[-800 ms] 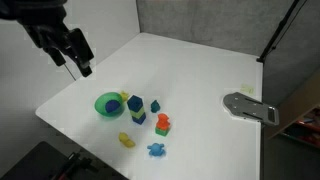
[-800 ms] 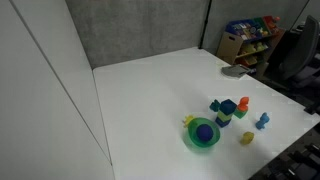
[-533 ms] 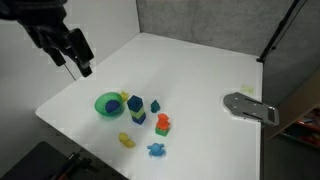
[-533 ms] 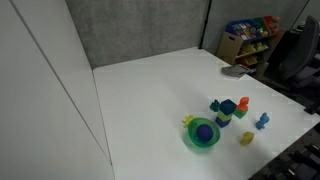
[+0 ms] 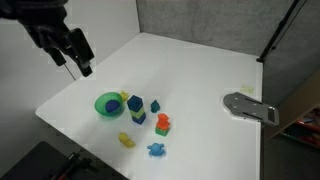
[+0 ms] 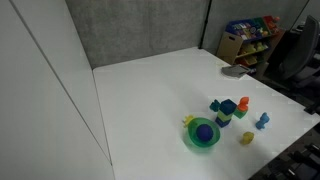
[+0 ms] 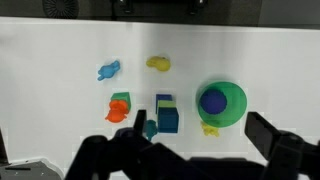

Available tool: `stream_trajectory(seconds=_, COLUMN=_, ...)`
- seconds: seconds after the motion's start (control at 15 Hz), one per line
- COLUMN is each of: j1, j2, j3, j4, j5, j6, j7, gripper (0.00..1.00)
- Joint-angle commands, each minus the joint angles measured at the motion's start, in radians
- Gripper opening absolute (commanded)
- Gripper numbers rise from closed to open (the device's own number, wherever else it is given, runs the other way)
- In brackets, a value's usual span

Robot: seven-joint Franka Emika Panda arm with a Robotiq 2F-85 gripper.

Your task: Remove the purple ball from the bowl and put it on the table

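The purple ball (image 7: 212, 101) lies inside the bright green bowl (image 7: 238, 101); both show in both exterior views, ball (image 6: 203, 132) in bowl (image 6: 190, 141), and bowl (image 5: 101, 106) near the table's front edge. My gripper (image 5: 78, 63) hangs high above the white table (image 5: 200, 80), up and to the left of the bowl, far from it. In the wrist view its fingers (image 7: 205, 135) are spread wide and empty, with the bowl seen between them far below.
Toy blocks stand beside the bowl: dark blue pointed blocks (image 5: 136, 106), a green and blue stack (image 7: 166, 112), an orange piece (image 5: 163, 123), a yellow piece (image 5: 126, 140), a light blue piece (image 5: 156, 150). A grey tool (image 5: 248, 106) lies at the table's side.
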Motion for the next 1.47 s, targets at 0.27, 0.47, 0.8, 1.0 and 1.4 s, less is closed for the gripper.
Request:
stream_trajectory(seconds=0.27, j1=-0.003, j2=0.143, j3=0.044, j4=0.140, j5=-0.001, j6=-0.003, j7=0.034, gripper=1.00)
stream_trajectory(seconds=0.47, j1=-0.004, j2=0.222, j3=0.061, j4=0.199, j5=-0.007, j6=0.000, j7=0.058, gripper=1.00)
stream_trajectory(seconds=0.8, j1=-0.005, j2=0.352, j3=0.073, j4=0.232, j5=-0.011, j6=0.091, j7=0.111, gripper=1.00)
stream_trajectory(seconds=1.0, j1=-0.004, j2=0.421, j3=0.075, j4=0.221, j5=-0.019, j6=0.182, j7=0.145, gripper=1.00)
stream_trajectory(seconds=1.4, j1=0.021, j2=0.552, j3=0.083, j4=0.205, j5=-0.008, j6=0.336, j7=0.147, gripper=1.00)
